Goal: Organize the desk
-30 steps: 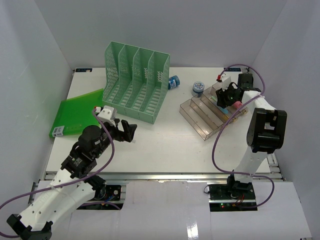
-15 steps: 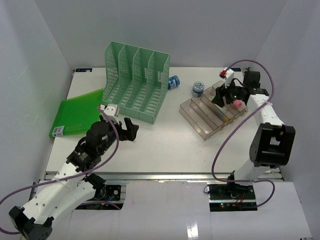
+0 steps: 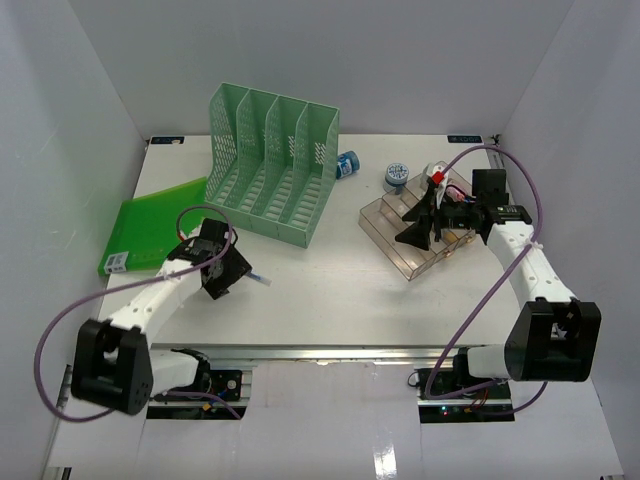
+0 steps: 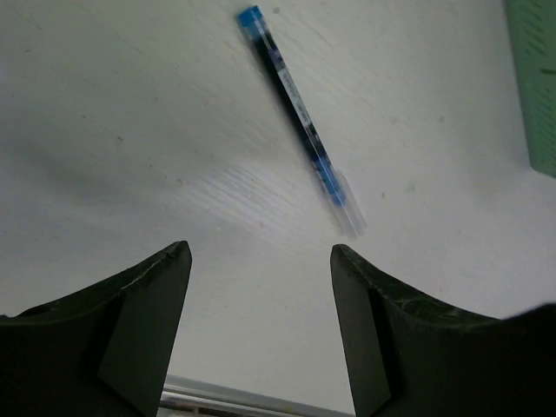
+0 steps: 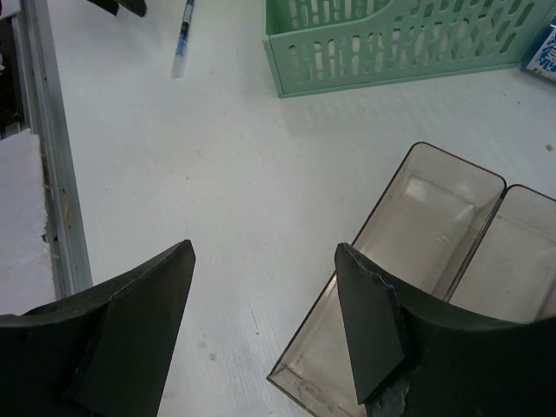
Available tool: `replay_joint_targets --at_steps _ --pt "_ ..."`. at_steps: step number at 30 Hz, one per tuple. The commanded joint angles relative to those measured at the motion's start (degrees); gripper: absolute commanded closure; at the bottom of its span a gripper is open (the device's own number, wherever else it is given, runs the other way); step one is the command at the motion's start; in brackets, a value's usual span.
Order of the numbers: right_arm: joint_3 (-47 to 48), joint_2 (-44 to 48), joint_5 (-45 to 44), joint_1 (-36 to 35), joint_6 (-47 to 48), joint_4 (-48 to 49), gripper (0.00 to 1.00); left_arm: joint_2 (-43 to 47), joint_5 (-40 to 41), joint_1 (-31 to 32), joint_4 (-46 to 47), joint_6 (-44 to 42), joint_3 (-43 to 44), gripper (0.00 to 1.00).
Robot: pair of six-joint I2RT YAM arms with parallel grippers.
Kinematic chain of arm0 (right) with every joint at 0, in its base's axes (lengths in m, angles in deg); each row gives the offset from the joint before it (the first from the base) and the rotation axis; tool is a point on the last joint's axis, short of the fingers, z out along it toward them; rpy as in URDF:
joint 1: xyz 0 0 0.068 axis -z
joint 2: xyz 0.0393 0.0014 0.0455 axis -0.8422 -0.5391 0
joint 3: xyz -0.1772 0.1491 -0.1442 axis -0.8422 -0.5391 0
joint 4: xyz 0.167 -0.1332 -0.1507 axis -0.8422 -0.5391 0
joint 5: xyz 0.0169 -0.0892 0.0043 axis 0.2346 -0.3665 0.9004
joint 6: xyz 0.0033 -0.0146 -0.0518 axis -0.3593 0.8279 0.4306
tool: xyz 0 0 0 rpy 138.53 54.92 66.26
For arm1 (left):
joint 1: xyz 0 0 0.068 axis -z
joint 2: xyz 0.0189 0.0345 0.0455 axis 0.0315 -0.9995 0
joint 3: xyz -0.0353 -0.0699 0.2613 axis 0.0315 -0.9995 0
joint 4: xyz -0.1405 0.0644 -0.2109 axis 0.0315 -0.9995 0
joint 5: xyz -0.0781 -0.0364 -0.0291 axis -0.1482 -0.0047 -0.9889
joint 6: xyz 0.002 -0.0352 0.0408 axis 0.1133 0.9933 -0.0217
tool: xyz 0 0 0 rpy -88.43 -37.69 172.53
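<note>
Left hand (image 4: 261,256) dropped low over the desk (image 3: 330,290), closing, just short of the blue pen (image 4: 300,122): light, stiff, blurred but probably slick, so pinch mid-barrel; right hand (image 5: 265,252) released.

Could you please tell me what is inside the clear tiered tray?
The compartments of the clear tiered tray seen from the right wrist look empty. From above, the right tool hangs over its rear tiers, so their contents are partly hidden.
</note>
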Motion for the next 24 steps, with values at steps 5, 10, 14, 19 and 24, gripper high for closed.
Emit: replay_joint_targets --at_steps 5,10,14,19,24 --pt "-1.7 4.8 4.4 1.7 1.4 -0.5 0.27 -20.3 0.2 -1.0 -8.4 9.0 13.8 0.28" --pt "-2.2 5.8 5.7 4.1 1.8 -0.6 0.27 -23.8 0.7 -1.0 -8.4 9.3 16.9 0.29" --pt "-2.3 5.6 6.0 4.5 2.0 -0.8 0.27 -26.4 0.5 -1.5 -8.1 9.4 16.7 0.32" --pt "-2.5 6.0 6.8 5.2 2.3 -1.0 0.27 -29.4 -0.9 -1.8 -7.1 9.4 16.1 0.49" --pt "-2.6 6.4 7.5 6.0 2.3 -1.1 0.27 -28.2 -0.8 -1.8 -6.3 8.8 15.8 0.77"
